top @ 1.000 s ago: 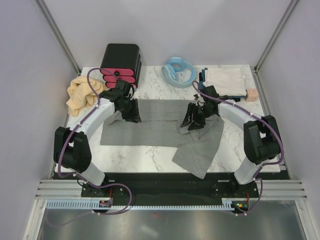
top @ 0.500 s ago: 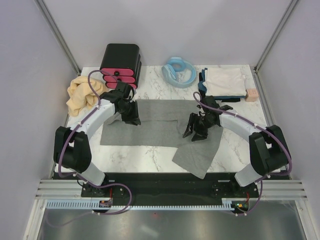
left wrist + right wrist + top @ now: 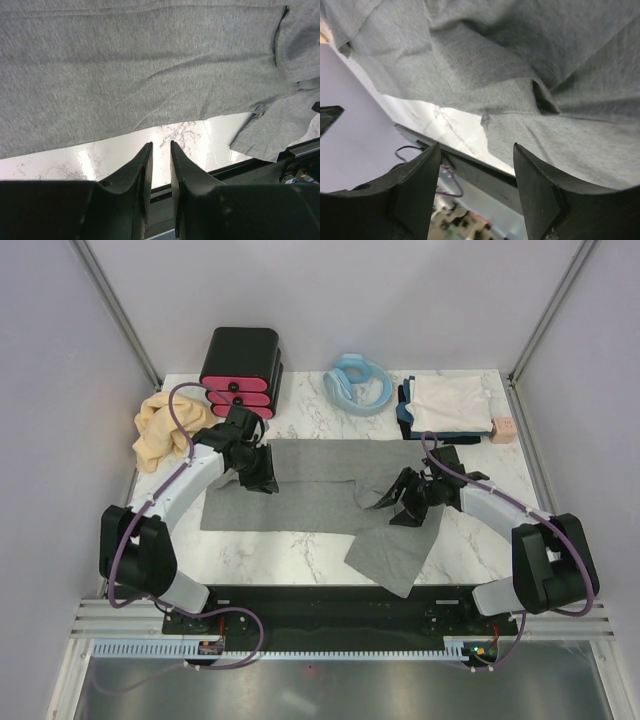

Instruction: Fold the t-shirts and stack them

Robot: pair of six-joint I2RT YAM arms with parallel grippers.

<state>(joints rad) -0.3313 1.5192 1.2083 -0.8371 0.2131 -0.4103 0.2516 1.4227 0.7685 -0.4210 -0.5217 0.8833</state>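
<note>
A large heather-grey t-shirt lies spread over the middle of the marble table, its right part rumpled and hanging toward the near edge. My left gripper hovers over its upper left part. In the left wrist view the left gripper is open by a narrow gap, with nothing in it, and grey cloth lies ahead. My right gripper stands over the rumpled right part, and in its own view the right gripper is wide open and empty above the grey folds. A tan-yellow t-shirt lies bunched at the left. A whitish t-shirt lies folded on a dark one at the back right.
A black box with pink drawers stands at the back left, and a light-blue coiled hose lies at the back middle. A small pink block sits by the folded stack. Bare marble shows near the front edge.
My right gripper has opened wider and slid right and nearer, its arm swinging outward; the grey cloth beneath has settled. The left gripper has barely shifted.
</note>
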